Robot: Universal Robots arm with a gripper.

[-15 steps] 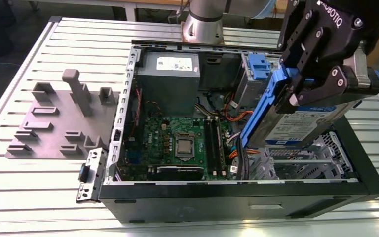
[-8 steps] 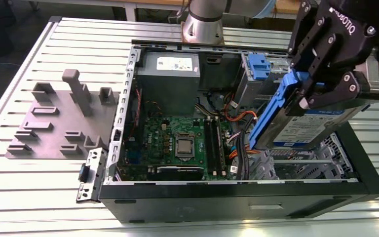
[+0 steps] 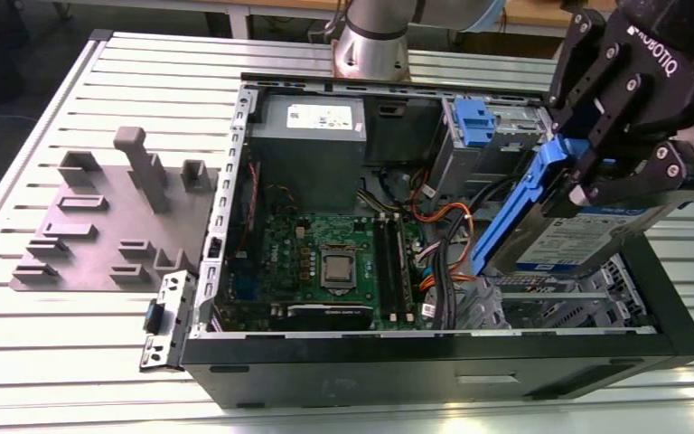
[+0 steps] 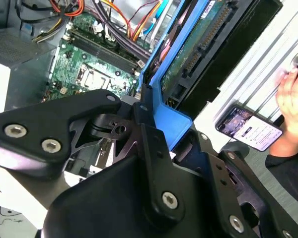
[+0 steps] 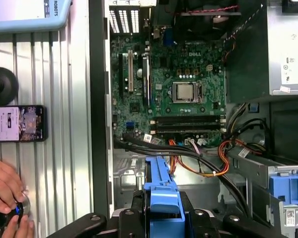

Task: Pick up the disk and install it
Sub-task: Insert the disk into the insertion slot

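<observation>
The gripper (image 3: 588, 185) is clenched on the disk (image 3: 570, 240), its black fingers (image 3: 618, 181) pinching the blue bracket (image 3: 519, 212) that runs along the drive's edge; in both wrist views that blue rail (image 5: 161, 196) sits squarely between the jaws. The disk hangs tilted, label outward, directly below the gripper and over the front end of the open computer case (image 3: 444, 348), so the pick-up looks done and the work now in hand is, by my reading, the carry-in toward the drive bay. Just beneath the drive lies the perforated metal drive cage (image 3: 564, 303), and whether the drive's lower edge already touches it cannot be told. Farther from the gripper, toward the exterior view's left, the motherboard (image 3: 323, 262) fills the case floor, with orange and black cables (image 3: 444, 226) bunched between it and the drive; beyond that stands the grey power-supply box (image 3: 311, 154). A second blue bracket (image 3: 473, 122) sits in the bay behind the gripper. Seating the disk calls for levelling its tilt, lining the blue rails up with the cage guides, and keeping clear of the cables. Outside the case on the bench (image 5: 74, 148) a phone (image 5: 17, 124) lies flat, and a person's hand (image 5: 5, 186) rests near it.
</observation>
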